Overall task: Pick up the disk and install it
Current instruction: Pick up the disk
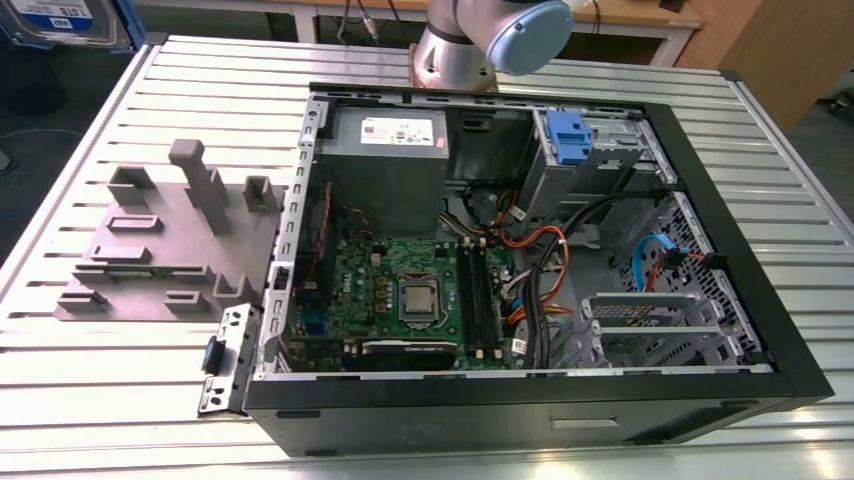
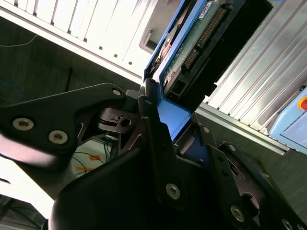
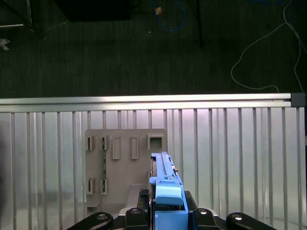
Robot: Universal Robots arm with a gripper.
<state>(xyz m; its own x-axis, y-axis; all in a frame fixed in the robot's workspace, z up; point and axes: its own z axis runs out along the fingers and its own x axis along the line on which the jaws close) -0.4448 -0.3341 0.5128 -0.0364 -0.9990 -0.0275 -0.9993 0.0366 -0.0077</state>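
Observation:
The disk hangs at the upper corner of the exterior view's left, off the table, its white-and-blue label and blue bracket showing. In the second wrist view my gripper is shut on the blue bracket of the disk, whose green circuit board faces the camera. In the first wrist view the disk stands edge-on between the black fingers, high above the grey holder fixture.
An open black computer case lies on the slatted aluminium table, with motherboard, grey power supply, a small blue latch and a metal drive cage. The grey fixture stands beside the case. Cables lie on the floor.

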